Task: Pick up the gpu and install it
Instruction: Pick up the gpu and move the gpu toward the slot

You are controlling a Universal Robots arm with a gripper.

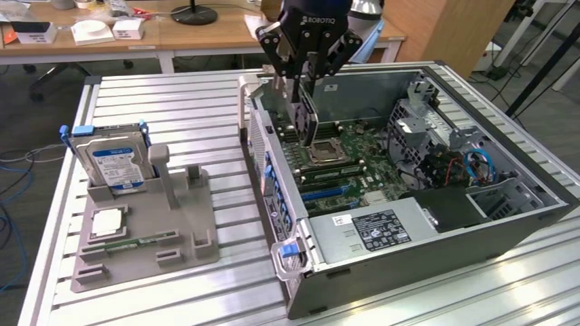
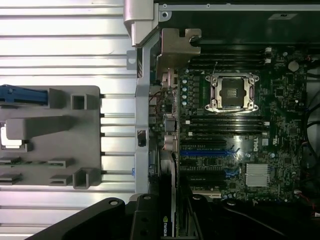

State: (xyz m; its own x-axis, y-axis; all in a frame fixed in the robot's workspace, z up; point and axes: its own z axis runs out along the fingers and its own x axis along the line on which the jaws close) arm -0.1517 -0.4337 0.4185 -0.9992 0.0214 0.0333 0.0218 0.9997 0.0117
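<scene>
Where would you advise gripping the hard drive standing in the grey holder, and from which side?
The hard drive stands upright, its lower part sunk in the grey holder; so probably take its upper edge from above, pinching the two flat faces.

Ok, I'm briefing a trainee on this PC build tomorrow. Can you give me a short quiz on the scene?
1. What stands upright in the grey holder?
A) cooling fan
B) hard drive
C) keyboard
2. True or false: the gpu lies flat in the grey holder.
3. Fill in: the gripper, its jaws shut on the gpu, hangs over the open ____.

Key: 1 B; 2 false; 3 computer case.
</scene>
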